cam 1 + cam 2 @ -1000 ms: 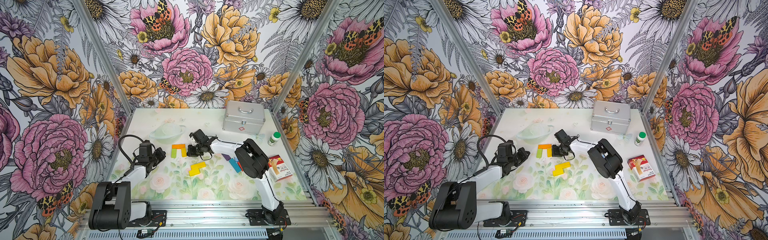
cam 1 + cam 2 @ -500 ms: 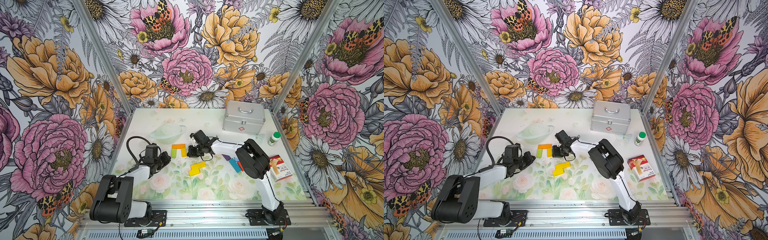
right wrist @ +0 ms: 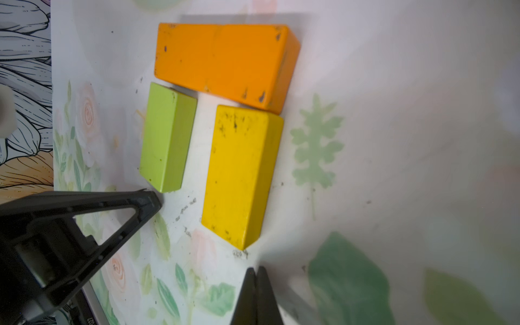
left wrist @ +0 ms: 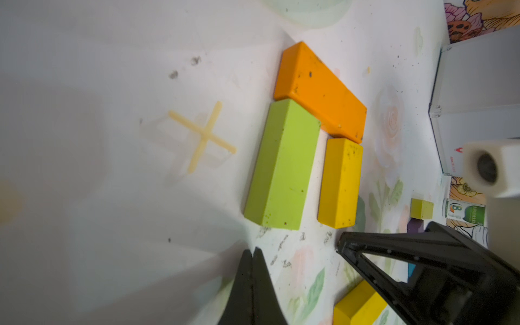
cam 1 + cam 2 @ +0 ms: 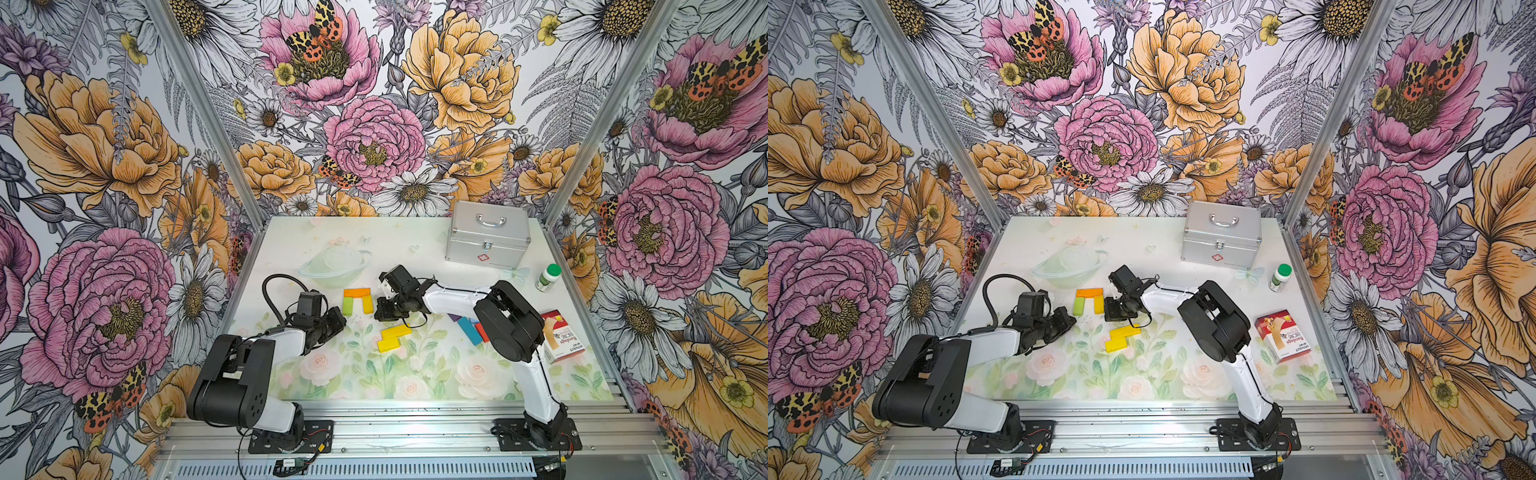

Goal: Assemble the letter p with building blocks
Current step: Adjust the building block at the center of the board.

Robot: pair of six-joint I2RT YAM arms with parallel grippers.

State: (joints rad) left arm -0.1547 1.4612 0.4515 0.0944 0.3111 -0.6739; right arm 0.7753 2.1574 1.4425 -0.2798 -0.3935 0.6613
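Three building blocks lie together in both top views: an orange block [image 5: 357, 292] across the top, with a green block [image 5: 348, 306] and a yellow block [image 5: 367, 304] hanging from its ends. My left gripper [image 5: 340, 321] is shut and empty, just left of and below the green block [image 4: 281, 166]. My right gripper [image 5: 379, 311], also shut and empty, sits by the yellow block's [image 3: 242, 174] lower right corner. Two more yellow blocks [image 5: 392, 337] lie nearer the front. Purple, blue and red blocks [image 5: 468, 328] show partly behind the right arm.
A silver case [image 5: 488, 241] stands at the back right, with a green-capped bottle [image 5: 548, 277] and a bandage carton [image 5: 563, 340] along the right side. A pale green dish-like shape is printed on the mat behind the blocks. A pale cross mark [image 4: 202, 136] is on the mat.
My left arm has swung right, bringing its shut gripper close to the green block. The right gripper has barely moved beside the yellow block.
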